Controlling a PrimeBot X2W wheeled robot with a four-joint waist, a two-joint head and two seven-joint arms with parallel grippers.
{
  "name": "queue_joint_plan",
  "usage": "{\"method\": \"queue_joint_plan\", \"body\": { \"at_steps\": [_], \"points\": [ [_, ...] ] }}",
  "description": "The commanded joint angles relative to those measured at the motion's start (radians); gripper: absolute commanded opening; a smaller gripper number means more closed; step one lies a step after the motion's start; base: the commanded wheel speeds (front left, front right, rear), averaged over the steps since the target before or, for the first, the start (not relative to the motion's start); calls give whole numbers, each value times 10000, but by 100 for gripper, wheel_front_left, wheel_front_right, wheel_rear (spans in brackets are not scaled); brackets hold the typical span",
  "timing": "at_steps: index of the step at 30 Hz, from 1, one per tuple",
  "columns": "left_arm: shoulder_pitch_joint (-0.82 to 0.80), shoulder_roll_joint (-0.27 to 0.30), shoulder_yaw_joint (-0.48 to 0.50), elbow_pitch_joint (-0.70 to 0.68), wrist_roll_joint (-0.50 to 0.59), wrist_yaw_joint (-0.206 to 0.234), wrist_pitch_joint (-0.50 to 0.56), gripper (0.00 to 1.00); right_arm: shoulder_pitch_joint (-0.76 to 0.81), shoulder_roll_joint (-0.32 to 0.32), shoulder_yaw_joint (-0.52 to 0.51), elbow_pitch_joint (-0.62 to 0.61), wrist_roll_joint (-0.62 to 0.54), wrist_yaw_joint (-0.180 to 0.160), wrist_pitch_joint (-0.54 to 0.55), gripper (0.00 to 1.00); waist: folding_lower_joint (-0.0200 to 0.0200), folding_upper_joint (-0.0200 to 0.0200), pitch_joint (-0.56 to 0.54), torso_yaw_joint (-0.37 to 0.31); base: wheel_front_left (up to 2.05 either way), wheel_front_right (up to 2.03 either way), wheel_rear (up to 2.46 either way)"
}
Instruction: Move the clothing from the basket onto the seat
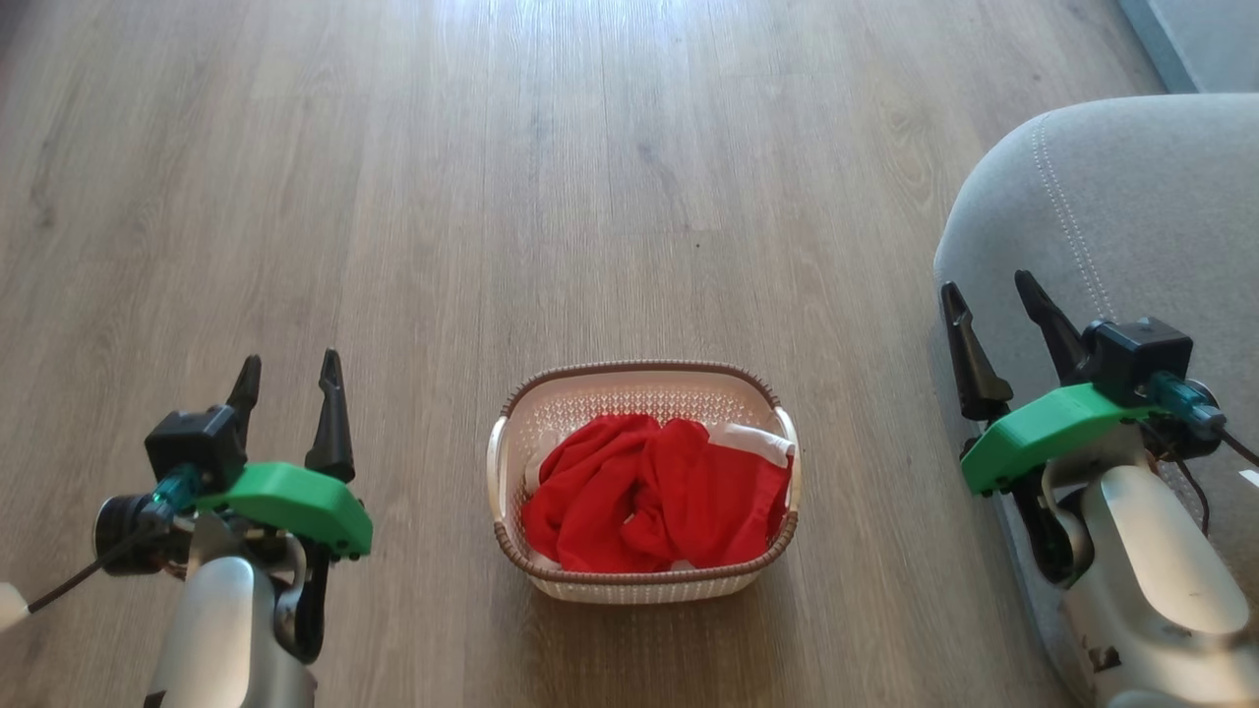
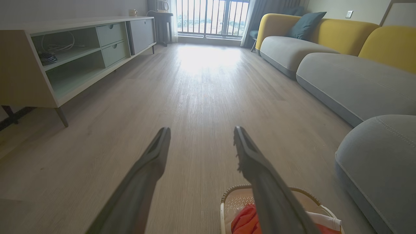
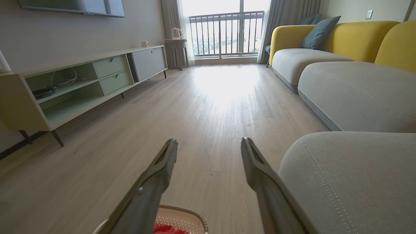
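Your red clothing (image 1: 649, 497) heaped inside the basket (image 1: 639, 588), seat (image 1: 1131, 197) right of the basket, left jaws and right jaws released, flanking it

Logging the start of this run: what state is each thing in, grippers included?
basket: upright on the floor, holding the clothing.
clothing: crumpled in a heap, inside the basket.
seat: no clothing on the visible part.
left gripper: open, holding nothing.
right gripper: open, holding nothing.
cabinet drawers: shut.
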State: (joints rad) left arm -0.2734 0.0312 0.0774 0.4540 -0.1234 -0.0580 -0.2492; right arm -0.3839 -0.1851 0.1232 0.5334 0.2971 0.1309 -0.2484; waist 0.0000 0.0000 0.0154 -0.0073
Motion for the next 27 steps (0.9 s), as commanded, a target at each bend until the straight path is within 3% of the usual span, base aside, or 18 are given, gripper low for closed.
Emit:
{"method": "queue_joint_plan", "body": {
  "at_steps": [1, 13, 27],
  "points": [
    [-444, 191, 279, -269, -25, 37, -126, 100, -403, 62, 97, -361, -50, -2, -134, 100, 0, 0, 22, -5, 0, 0, 0],
    [-746, 191, -440, -185, -394, 178, -126, 100, -917, 110, -274, -1733, -208, -2, -134, 100, 0, 0, 1584, -171, 0, 0, 0],
    [-2475, 191, -2053, -150, -1279, 677, -126, 100, -2772, 21, -714, -3614, -142, -2, -134, 100, 0, 0, 5478, -527, 0, 0, 0]
  ]
}}
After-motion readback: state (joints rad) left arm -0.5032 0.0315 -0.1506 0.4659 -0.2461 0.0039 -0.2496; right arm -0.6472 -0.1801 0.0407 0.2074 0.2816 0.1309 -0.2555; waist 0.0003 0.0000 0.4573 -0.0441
